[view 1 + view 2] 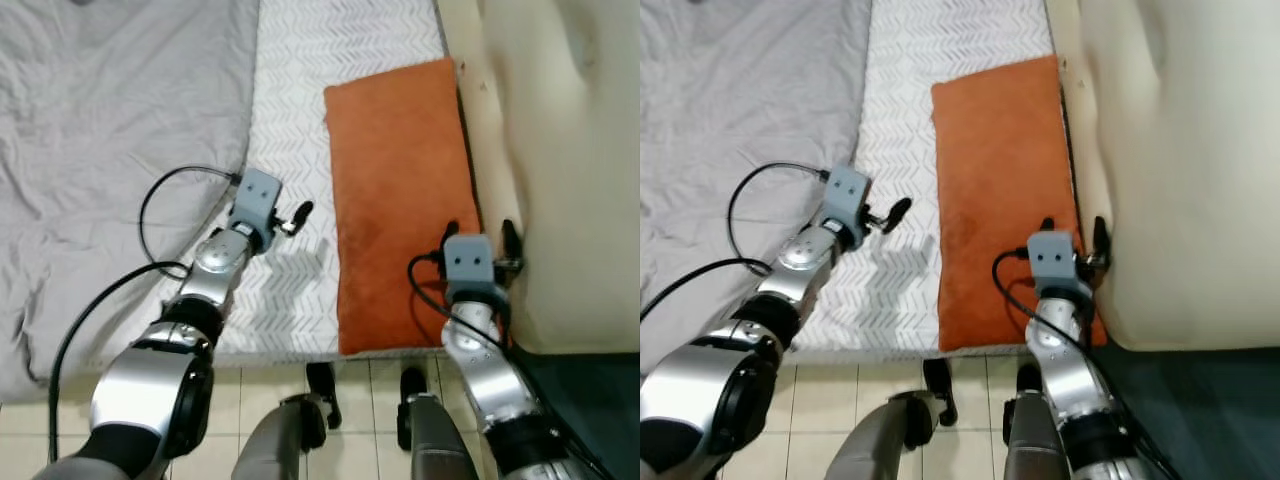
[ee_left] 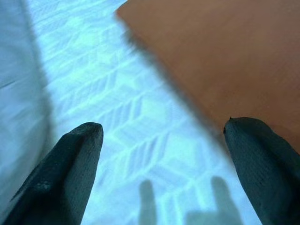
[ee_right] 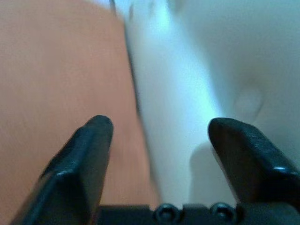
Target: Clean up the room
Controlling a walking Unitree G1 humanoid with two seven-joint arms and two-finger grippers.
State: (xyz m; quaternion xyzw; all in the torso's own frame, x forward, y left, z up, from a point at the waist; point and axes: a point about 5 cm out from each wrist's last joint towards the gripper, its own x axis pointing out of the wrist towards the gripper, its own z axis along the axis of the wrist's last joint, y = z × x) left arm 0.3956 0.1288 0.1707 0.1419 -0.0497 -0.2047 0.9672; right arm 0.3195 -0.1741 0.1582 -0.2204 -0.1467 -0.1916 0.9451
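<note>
An orange pillow (image 1: 400, 200) lies flat on the bed (image 1: 290, 90), along the bed's right side. Its long right edge sits just beside the cream padded headboard (image 1: 570, 170). Its near end reaches the near edge of the bed.

A grey blanket (image 1: 110, 130) covers the left part of the bed. Between the blanket and the pillow you can see the white sheet with a zigzag pattern.

The left gripper (image 1: 290, 218) hangs over the white sheet, just left of the pillow. Its jaws are wide apart and hold nothing. In the left wrist view, the two black fingers (image 2: 65, 173) have the sheet and the pillow's edge between them.

The right gripper (image 1: 482, 235) is at the near right corner of the pillow, next to the headboard. Its jaws are wide apart too, with nothing in them. In the right wrist view, one finger is over the pillow and the other is over the headboard.

Near the robot is a pale tiled floor (image 1: 290, 375).
</note>
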